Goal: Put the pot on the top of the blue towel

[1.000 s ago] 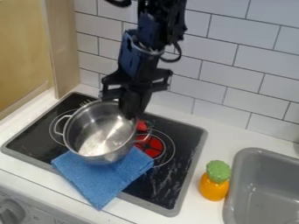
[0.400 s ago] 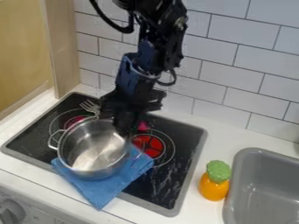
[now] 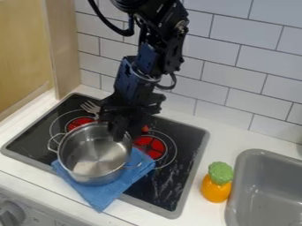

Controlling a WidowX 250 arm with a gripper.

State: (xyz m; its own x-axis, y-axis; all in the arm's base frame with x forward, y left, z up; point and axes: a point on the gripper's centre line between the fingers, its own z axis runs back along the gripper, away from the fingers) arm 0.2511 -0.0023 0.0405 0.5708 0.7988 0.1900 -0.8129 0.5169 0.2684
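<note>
- At the far left, a wooden panel (image 3: 24, 48) stands upright, and a grey knob (image 3: 10, 213) is on the front of the unit below the white tabletop (image 3: 26, 177).
- A black stove (image 3: 29, 134) with a grey edge is set into the tabletop, with one red burner (image 3: 78, 123) glowing behind the pot, on its left side.
- The silver pot (image 3: 94, 152) is upright over the blue towel (image 3: 103, 197), covering the towel's upper part. One wire handle is on its left and the other on its right, above the cloth.
- The towel lies on the front of the stove, and its lower corner reaches past the stove's edge onto the tabletop.
- A fork (image 3: 89, 107) shows its prongs behind the pot.
- The black claw (image 3: 119, 132) points down at the pot's back right rim, below the arm coming from the top; I can't tell if it is open or closed.
- Another red burner (image 3: 152, 148) glows just right of the pot.
- An orange toy (image 3: 216, 188) with a green top is on the tabletop, just beside the grey sink (image 3: 262, 155).
</note>
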